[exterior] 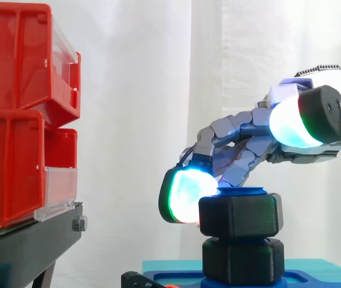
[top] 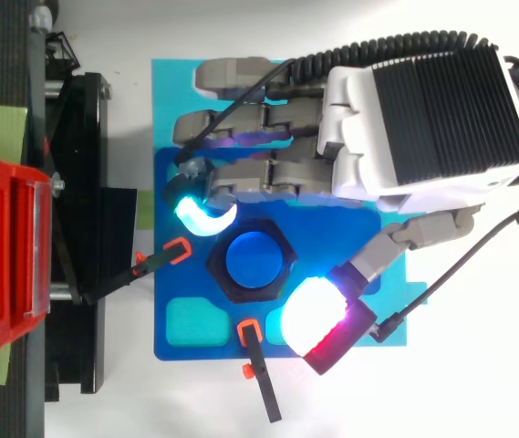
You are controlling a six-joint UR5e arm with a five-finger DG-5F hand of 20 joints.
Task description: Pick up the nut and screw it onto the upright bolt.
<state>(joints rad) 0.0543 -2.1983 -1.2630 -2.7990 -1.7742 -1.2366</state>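
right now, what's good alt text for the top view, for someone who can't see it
A hand reaches in from the upper right, its fingers curled over a black nut on a blue bolt at the middle of a blue plate. One glowing pad touches the nut's upper-left edge. Red bins stand at the left.

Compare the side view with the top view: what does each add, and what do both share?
Side view: the nut sits on a second black block, and the red bins stack in two tiers. Top view: the nut's six-sided outline, the blue bolt in its centre, two orange-tipped clamps at the blue base. Both: the hand over the nut.
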